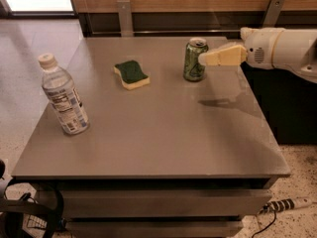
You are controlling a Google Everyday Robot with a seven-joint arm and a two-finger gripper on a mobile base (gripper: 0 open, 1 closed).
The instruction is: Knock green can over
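Note:
The green can [192, 62] stands upright on the grey table [163, 133], at the back and right of the middle. It has a silver top and pale markings. My gripper [202, 59] reaches in from the right at the height of the can's upper half. Its tan fingers [225, 55] are wide open, though they look like one wedge from this side, and the tip is at the can's right side, touching it or nearly so. The white arm [282, 48] extends off the right edge of the view.
A yellow sponge with a green top [131, 74] lies left of the can. A clear water bottle [63, 96] stands near the table's left edge. A dark cabinet [292, 108] is to the right of the table, and cables [282, 206] lie on the floor.

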